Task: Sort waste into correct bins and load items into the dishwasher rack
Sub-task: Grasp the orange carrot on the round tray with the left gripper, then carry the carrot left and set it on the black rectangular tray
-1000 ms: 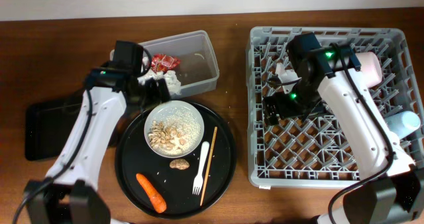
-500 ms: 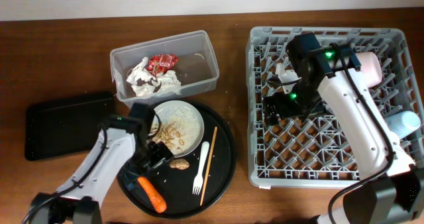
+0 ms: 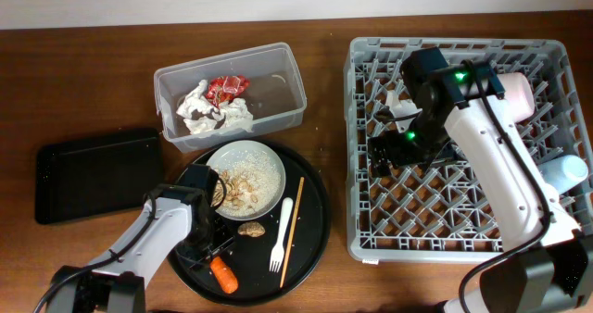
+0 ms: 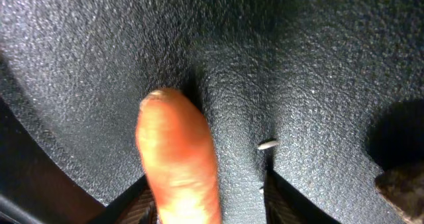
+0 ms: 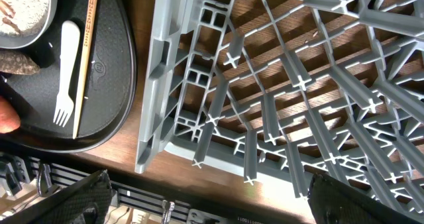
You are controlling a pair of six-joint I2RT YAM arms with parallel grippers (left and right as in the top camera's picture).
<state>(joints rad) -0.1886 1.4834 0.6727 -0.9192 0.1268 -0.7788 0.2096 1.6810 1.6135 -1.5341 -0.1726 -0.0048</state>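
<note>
The carrot piece (image 4: 175,164) lies between the fingers of my left gripper (image 3: 211,253), close against the left one, with a strip of bare tray between it and the right one, so I am not yet pinching it. It is smooth, orange and round-ended, lying flat on the grainy round black tray (image 3: 310,230). Just beside it sits the small brown lump (image 3: 250,229), and beyond that the white plate (image 3: 269,160) of beige nut shells (image 3: 236,191), the white fork (image 3: 281,234) and the thin chopstick (image 3: 293,225). The clear tub (image 3: 287,81) holds crumpled tissue (image 3: 199,106) and a red wrapper (image 3: 227,87). My right gripper (image 3: 384,156) hangs wide open over the grey rack (image 3: 454,230).
</note>
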